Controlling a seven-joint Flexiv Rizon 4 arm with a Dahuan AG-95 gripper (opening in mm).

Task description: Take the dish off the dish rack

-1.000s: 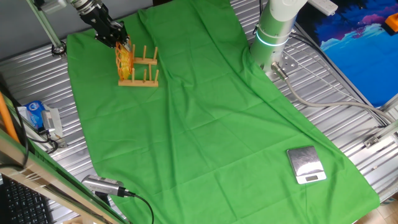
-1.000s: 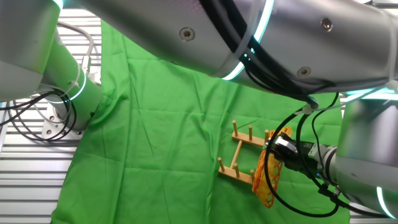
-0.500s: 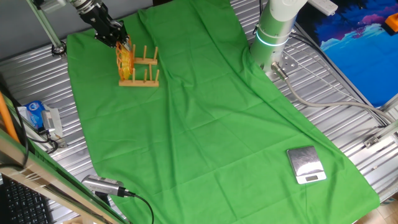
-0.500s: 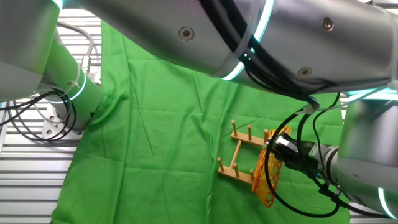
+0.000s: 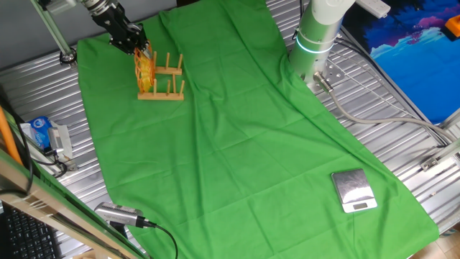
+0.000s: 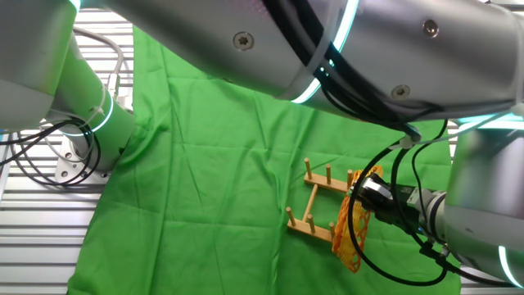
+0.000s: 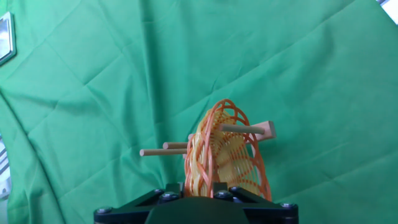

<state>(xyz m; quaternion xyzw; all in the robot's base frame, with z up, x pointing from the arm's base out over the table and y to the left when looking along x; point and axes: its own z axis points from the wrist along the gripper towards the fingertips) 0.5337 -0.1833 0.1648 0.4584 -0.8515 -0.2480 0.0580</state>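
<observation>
The dish [image 5: 144,68] is a yellow-orange woven wicker plate standing on edge in the left end of the small wooden dish rack [image 5: 164,90], at the far left of the green cloth. My gripper [image 5: 131,43] comes down on its top rim. In the hand view the fingers [image 7: 169,194] close on either side of the dish's rim [image 7: 227,155], with rack pegs [image 7: 245,129] sticking out beside it. The other fixed view shows the dish [image 6: 354,233] leaning at the rack's [image 6: 315,221] right end, with the gripper [image 6: 368,197] on it.
A silver kitchen scale [image 5: 353,191] lies at the cloth's near right. The arm's base [image 5: 316,36] stands at the back right. A blue-white carton [image 5: 43,133] and a camera [image 5: 118,214] sit off the cloth at the left. Ribbed metal table surrounds the cloth.
</observation>
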